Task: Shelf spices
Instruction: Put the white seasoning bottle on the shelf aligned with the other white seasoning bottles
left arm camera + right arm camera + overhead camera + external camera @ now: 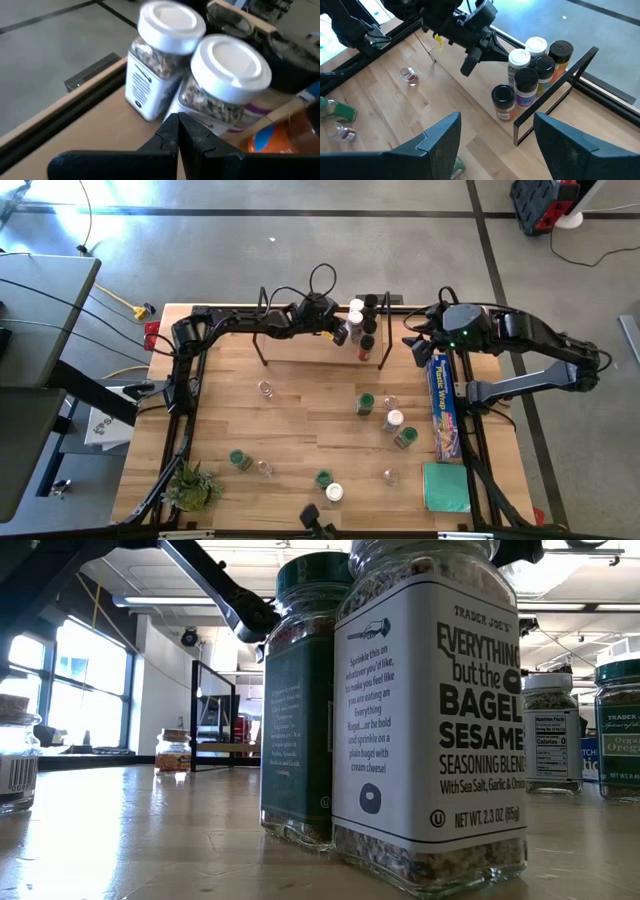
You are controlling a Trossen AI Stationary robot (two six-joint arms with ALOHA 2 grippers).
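Observation:
The shelf (pixel 300 350), a pale board with black wire end frames (pixel 555 90), stands at the table's far side. Several spices stand bunched at its right end (pixel 362 320): white-, black- and brown-lidded jars. My left gripper (pixel 338 330) is shut and reaches over the board, its tips (pixel 176 125) at the foot of two white-lidded jars (pixel 165 65) (pixel 225 80). My right gripper (pixel 495 150) hangs open above the table just right of the shelf (pixel 420 345), holding nothing. More spice jars stand loose on the table (pixel 394 420). My left gripper's shut fingertips (pixel 170 127) come slanting down over the board from the table's left. They point at the spot where the two white-lidded jars meet, low on their sides (pixel 172 107). I cannot tell whether they touch the jars.
A long blue plastic-wrap box (pixel 443 405) lies along the right edge, with a green pad (pixel 445 485) near it. A spiky plant (pixel 190 485) sits at the near left corner. Loose jars dot the table's middle and near side (pixel 240 460) (pixel 334 492); two loom close in the low view (pixel 430 710).

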